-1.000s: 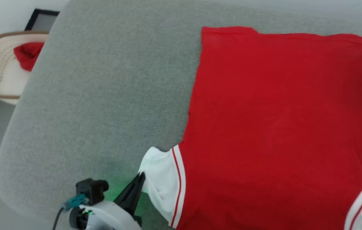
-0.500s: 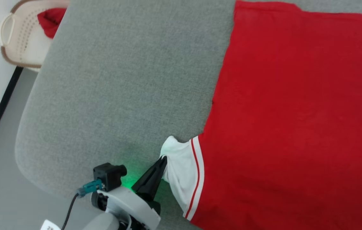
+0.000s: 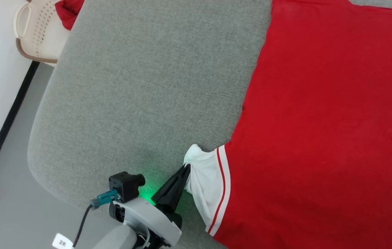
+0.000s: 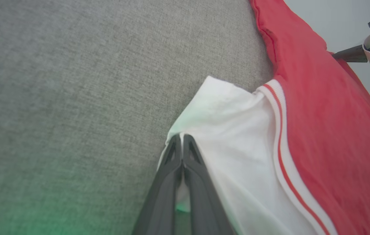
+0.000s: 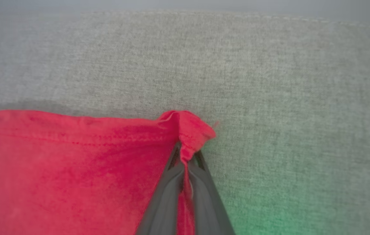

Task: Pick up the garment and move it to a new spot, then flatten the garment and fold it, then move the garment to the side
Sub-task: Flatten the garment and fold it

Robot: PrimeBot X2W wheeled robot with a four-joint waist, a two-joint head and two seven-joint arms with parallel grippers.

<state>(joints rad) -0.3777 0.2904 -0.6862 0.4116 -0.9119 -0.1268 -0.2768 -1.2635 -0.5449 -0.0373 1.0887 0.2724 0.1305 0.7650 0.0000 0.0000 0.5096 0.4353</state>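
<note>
Two grips hold your shirt [image 3: 320, 121]: left end effector [image 4: 182, 137] clamps the sleeve [image 4: 237, 147] at its tips, right end effector [image 5: 186, 148] the hem corner [image 5: 188, 125], so you can pull it flat across the counter [image 3: 147, 86].

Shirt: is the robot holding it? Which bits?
Yes. The left gripper pinches the shirt by the edge of its white sleeve; the right gripper pinches a red hem corner.

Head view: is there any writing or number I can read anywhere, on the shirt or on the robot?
"2", then a mark too blurred to read: on the white tag by the arm's cable.
No writing on the side of the garment that shows.
</note>
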